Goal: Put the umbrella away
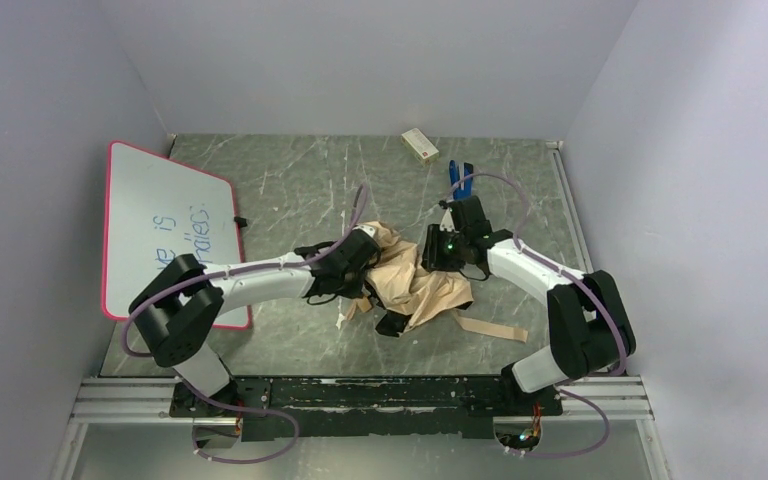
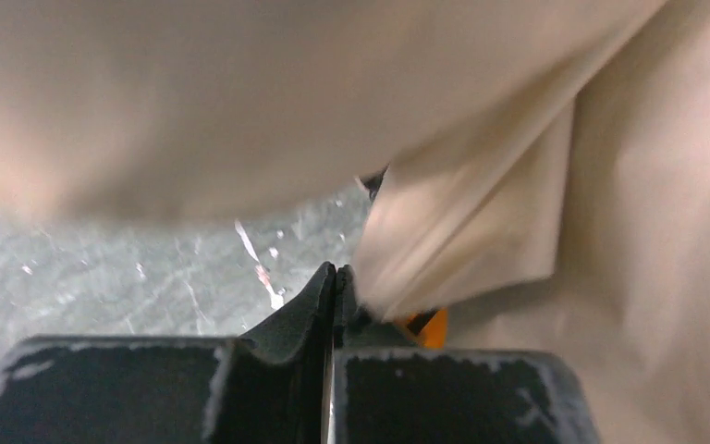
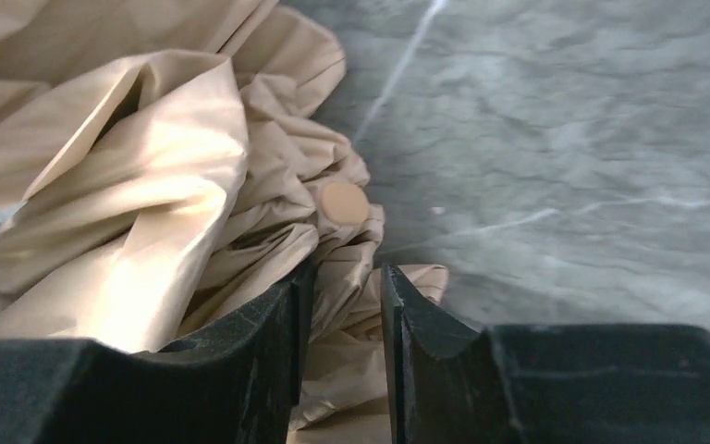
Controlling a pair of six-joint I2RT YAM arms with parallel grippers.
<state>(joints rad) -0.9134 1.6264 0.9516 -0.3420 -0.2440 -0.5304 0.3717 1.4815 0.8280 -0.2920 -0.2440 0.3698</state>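
Note:
The umbrella point(image 1: 415, 282) lies crumpled in the middle of the marbled table, a heap of beige fabric with black ribs poking out and its long tan strap point(image 1: 490, 327) trailing to the front right. My left gripper point(image 1: 362, 285) is at the heap's left edge. In the left wrist view its gripper point(image 2: 335, 274) is shut, with nothing showing between the tips and umbrella fabric point(image 2: 481, 231) draped just beside and above. My right gripper point(image 1: 442, 250) is at the heap's far right side. In the right wrist view its gripper point(image 3: 342, 277) is closed on a bunched fold of umbrella fabric point(image 3: 148, 213) near a round tan button point(image 3: 344, 203).
A pink-framed whiteboard point(image 1: 165, 225) lies at the left of the table. A small white box point(image 1: 420, 145) and a blue tool point(image 1: 458, 174) sit near the back wall. Lavender walls close in the table on three sides.

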